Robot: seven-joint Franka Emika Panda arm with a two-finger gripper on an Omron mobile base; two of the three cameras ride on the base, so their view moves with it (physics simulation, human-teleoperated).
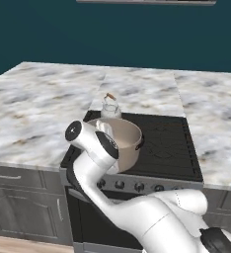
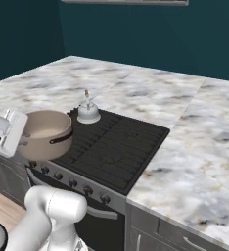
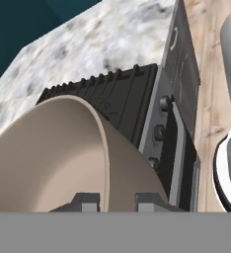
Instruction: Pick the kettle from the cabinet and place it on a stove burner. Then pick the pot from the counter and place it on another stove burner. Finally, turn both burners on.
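Tan-beige wall of the pot (image 3: 63, 153) runs up between my gripper (image 3: 116, 201) fingertips (image 3: 86, 201), one inside the rim and one outside, jaws nearly closed and pinching that rim. I see the pot, wide, round and smooth with a pale inside and a dark side handle, at the front-left burner (image 1: 157, 148) of the black grated cooktop. Behind it, on the rear-left burner, sits the small rounded silvery kettle (image 2: 88, 113) with its thin wire handle upright. Veined marble counter (image 1: 38, 104) surrounds the stove; dark round knobs (image 2: 73, 182) line its grey front.
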